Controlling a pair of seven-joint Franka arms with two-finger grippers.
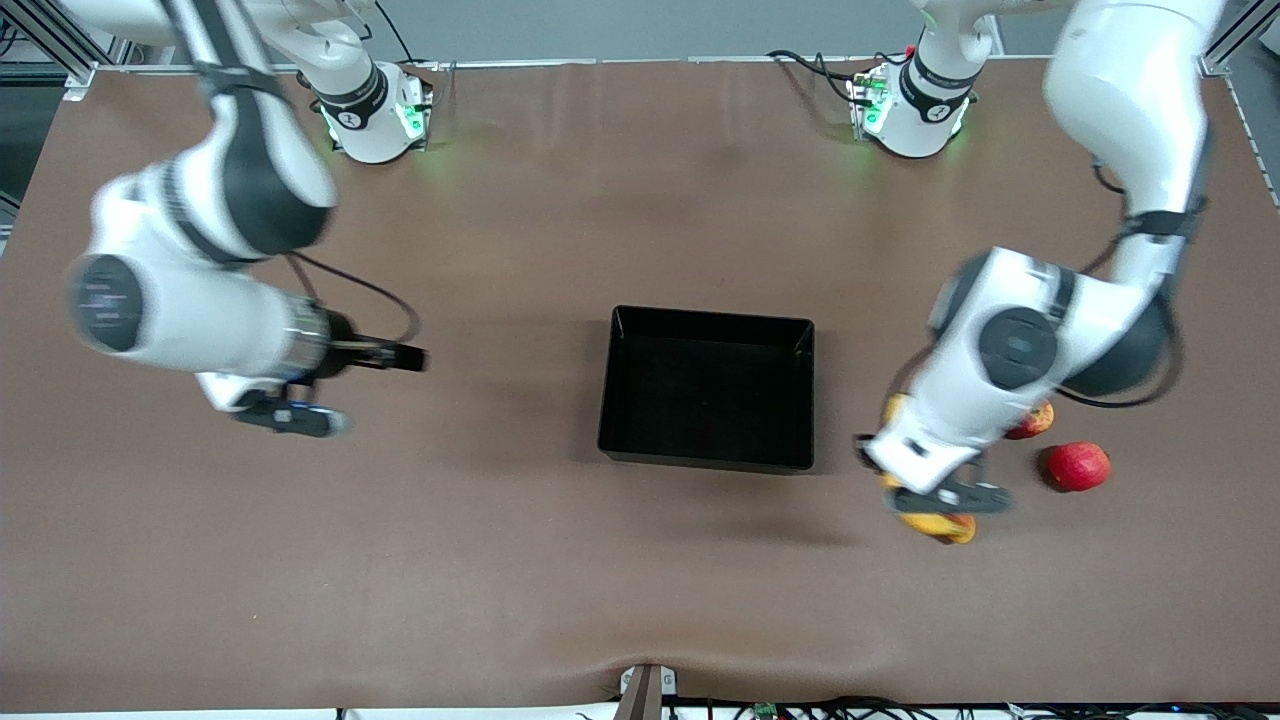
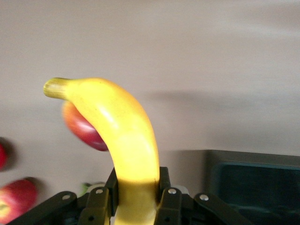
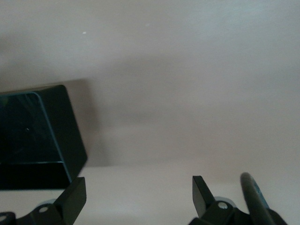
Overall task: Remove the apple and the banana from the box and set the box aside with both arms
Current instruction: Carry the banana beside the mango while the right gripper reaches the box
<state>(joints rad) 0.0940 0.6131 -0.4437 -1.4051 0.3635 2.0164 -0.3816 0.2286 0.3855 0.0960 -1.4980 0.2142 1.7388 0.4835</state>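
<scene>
The black tray (image 1: 708, 390) stands in the middle of the table, with nothing in it. My left gripper (image 1: 945, 495) is shut on the yellow banana (image 2: 122, 136) and holds it above the table at the left arm's end, beside the tray (image 2: 253, 183). One end of the banana (image 1: 893, 409) shows past the wrist. The small red apple with yellow patches (image 1: 1035, 420) lies partly hidden by the left arm and also shows in the left wrist view (image 2: 16, 201). My right gripper (image 1: 300, 418) is open and empty (image 3: 138, 194) over bare table beside the tray (image 3: 37, 140).
An all-red round fruit (image 1: 1078, 466) lies beside the apple, nearer the front camera. A red-orange fruit (image 1: 962, 528) lies under the held banana and shows past it in the left wrist view (image 2: 82, 131). Brown cloth covers the table.
</scene>
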